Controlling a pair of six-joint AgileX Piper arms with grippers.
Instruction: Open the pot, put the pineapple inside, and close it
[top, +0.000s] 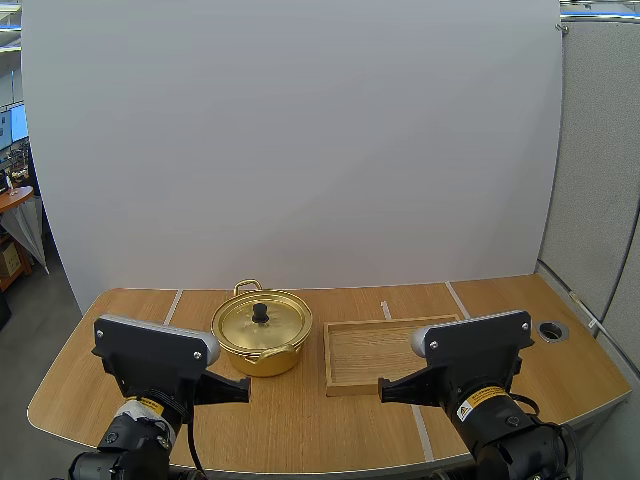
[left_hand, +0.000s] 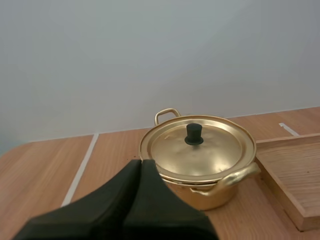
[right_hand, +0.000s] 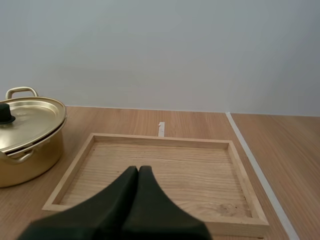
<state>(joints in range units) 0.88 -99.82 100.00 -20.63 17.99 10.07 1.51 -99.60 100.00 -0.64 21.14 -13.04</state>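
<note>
Both arms sit low at the near edge of the bench (top: 300, 425), drawn back toward their bases. The fingers of each point forward, toward the far side of the bench.

The left fingers (left_hand: 136, 172) are pressed together into one dark wedge and hold nothing. In the left wrist view they point at the pot (left_hand: 200, 172) from its near side. Their tip is just short of the pot's rim and I cannot tell whether it touches. From above, the left fingers (top: 240, 388) lie in front of the pot (top: 262, 340), a little apart from it.

The right fingers (right_hand: 138, 175) are likewise closed flat against each other, with nothing between them. They hang over the near edge of the wooden tray (right_hand: 235, 170).

The gold pot stands upright on the bench, left of centre, with its lid (top: 262, 322) seated on it. The lid's black knob (top: 260, 312) is in the middle. One loop handle (left_hand: 166, 114) faces the far side and the other handle (left_hand: 235, 176) faces the near side. The tray (top: 350, 345) lies flat just beside the pot on its right, close to it but not touching.
</note>
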